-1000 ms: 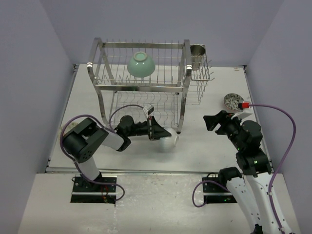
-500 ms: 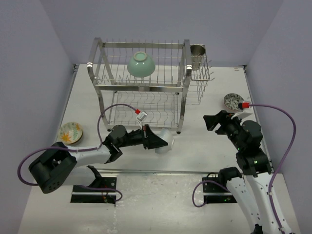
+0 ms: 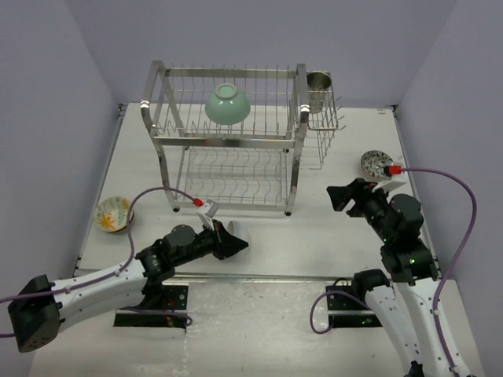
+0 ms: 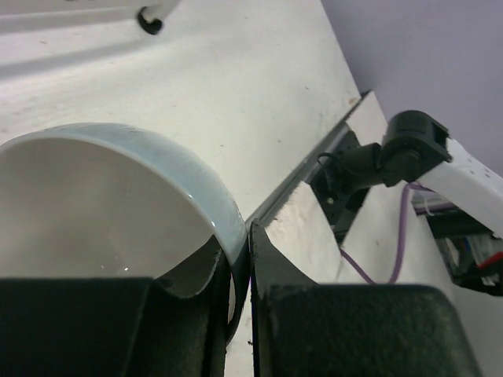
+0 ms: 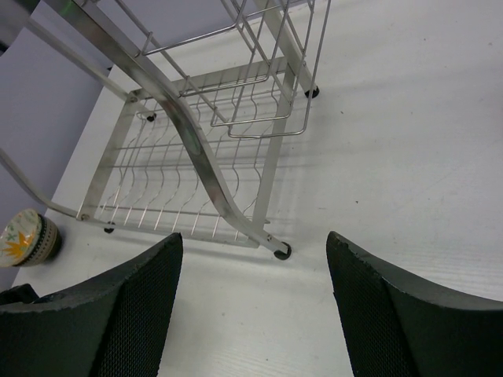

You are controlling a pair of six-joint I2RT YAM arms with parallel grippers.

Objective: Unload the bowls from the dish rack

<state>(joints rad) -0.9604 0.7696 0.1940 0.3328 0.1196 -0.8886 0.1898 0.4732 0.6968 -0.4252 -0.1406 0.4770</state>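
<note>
Left wrist view shows the left gripper (image 4: 240, 298) closed on the rim of a pale bowl (image 4: 94, 196), at 6 o'clock from the dish rack (image 3: 228, 145). At 4 o'clock the right gripper (image 3: 339, 196) stands wide and empty. A mint-green bowl (image 3: 228, 104) sits on the rack's upper tier.

— Where do we place the overhead view?
— High behind the arm bases (image 3: 149, 302), facing the back wall (image 3: 259, 39), far enough for the whole table (image 3: 330, 236) and dish rack (image 3: 228, 142).
— And the wrist views?
— We find the left one low and very near, looking past the left fingers (image 4: 346, 330) and a pale bowl (image 4: 102, 212) toward the right arm's base (image 4: 405, 149). The right looks down between the right fingers (image 5: 94, 314) at the rack's lower tier, which, with the flowered bowl (image 5: 27, 238), we also see overhead.
</note>
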